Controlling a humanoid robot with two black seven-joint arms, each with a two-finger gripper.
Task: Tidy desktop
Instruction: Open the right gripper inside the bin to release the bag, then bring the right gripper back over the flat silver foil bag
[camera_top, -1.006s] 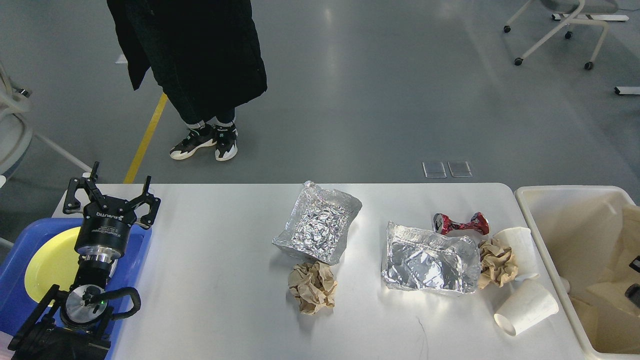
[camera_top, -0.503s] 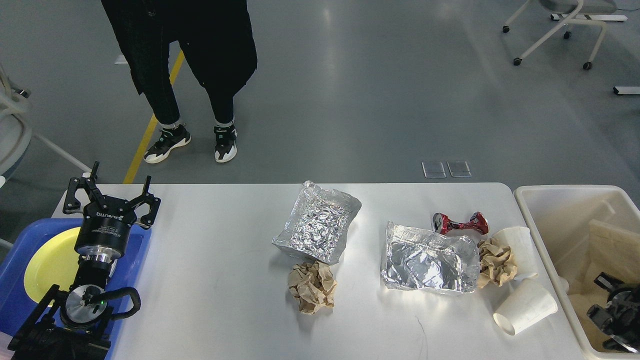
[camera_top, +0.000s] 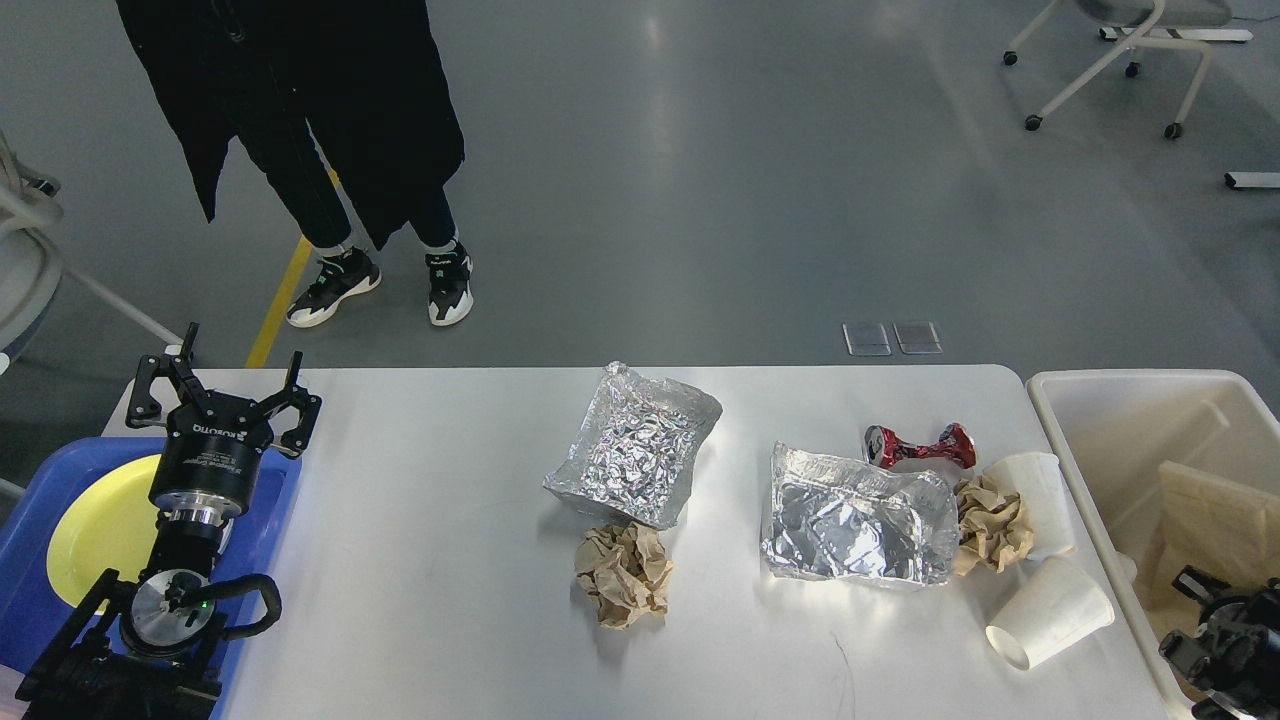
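glossy grey floor (camera_top: 750, 200) with yellow line (camera_top: 285, 300), wheeled chair base (camera_top: 1110, 70) far right

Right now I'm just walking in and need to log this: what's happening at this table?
A humanoid is tidying the desktop. Nothing is held: the left tool hangs open over the blue tray with its yellow plate. The right tool sits low by the cream bin, state unclear. Two foil trays, crumpled paper, cups and a crushed can remain.
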